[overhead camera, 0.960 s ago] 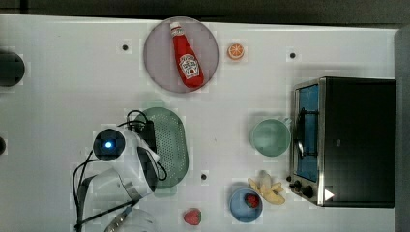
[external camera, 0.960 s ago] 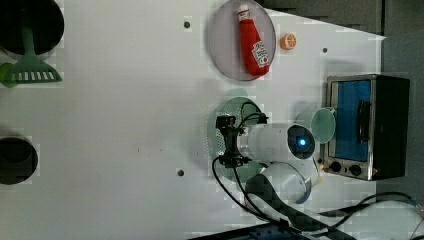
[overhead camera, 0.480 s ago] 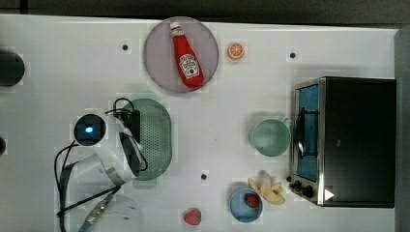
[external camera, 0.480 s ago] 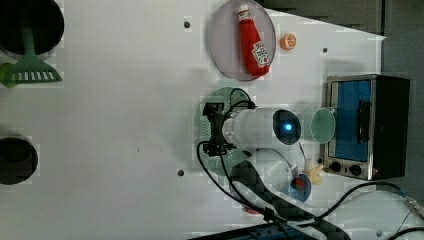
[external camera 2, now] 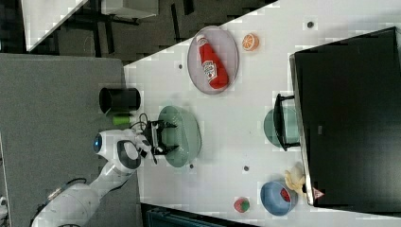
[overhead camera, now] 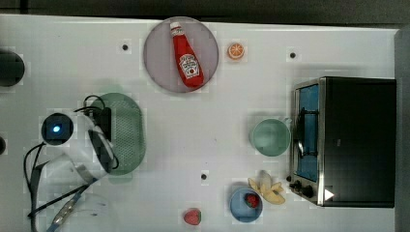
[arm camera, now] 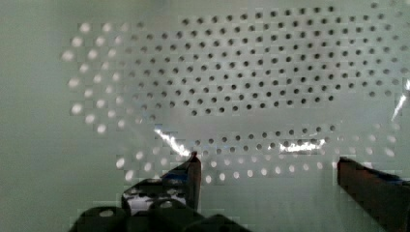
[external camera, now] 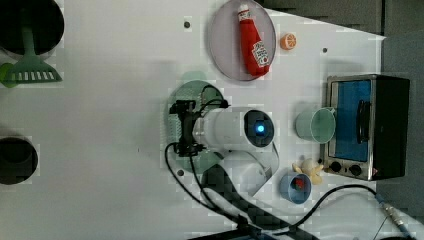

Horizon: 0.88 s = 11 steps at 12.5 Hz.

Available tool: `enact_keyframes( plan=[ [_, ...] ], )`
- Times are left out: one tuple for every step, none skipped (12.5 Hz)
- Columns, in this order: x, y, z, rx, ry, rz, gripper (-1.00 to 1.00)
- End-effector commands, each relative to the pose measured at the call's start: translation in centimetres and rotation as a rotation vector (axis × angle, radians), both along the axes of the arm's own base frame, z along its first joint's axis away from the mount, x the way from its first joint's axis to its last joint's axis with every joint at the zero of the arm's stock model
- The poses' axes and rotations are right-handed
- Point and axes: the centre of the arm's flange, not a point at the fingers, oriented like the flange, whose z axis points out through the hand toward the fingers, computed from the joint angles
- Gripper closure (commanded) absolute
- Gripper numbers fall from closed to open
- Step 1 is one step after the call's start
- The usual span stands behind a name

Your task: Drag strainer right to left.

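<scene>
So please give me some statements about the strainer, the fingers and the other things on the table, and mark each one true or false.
1. The ketchup bottle lies on the round grey plate. True.
2. The strainer touches the mint-green cup. False: they are far apart, the strainer towards the top view's left, the cup beside the toaster oven.
3. The fingers stand apart, inside the strainer. True.
4. The blue bowl holds the orange half. False: it holds a strawberry; the orange half lies beside the plate.
5. A banana lies next to the blue bowl. True.
</scene>
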Motion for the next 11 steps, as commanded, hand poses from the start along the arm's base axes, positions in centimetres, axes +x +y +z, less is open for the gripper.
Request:
enact_keyframes(
  plan=[
    [-1.0,3.7,0.4,0.024,0.015,-0.037,-1.0],
    [-1.0,4.3,0.6,0.028,0.013,-0.033,-1.0],
    [-1.1,4.8,0.7,0.031,0.015,-0.037,-1.0],
    [-1.1,5.2,0.8,0.037,0.013,-0.038,-1.0],
    [-1.1,5.6,1.0,0.044,0.015,-0.052,-1.0],
    [-1.2,5.9,1.0,0.047,0.02,-0.079,-1.0],
    [-1.3,6.1,1.1,0.048,0.019,-0.077,-1.0],
    [-1.3,6.1,1.3,0.047,0.016,-0.069,-1.0],
    [-1.1,6.0,2.1,0.045,0.009,-0.041,-1.0],
    [-1.0,5.8,3.4,0.039,0.012,-0.011,-1.0],
    [-0.7,5.5,5.2,0.029,0.019,0.021,-1.0]
  ],
)
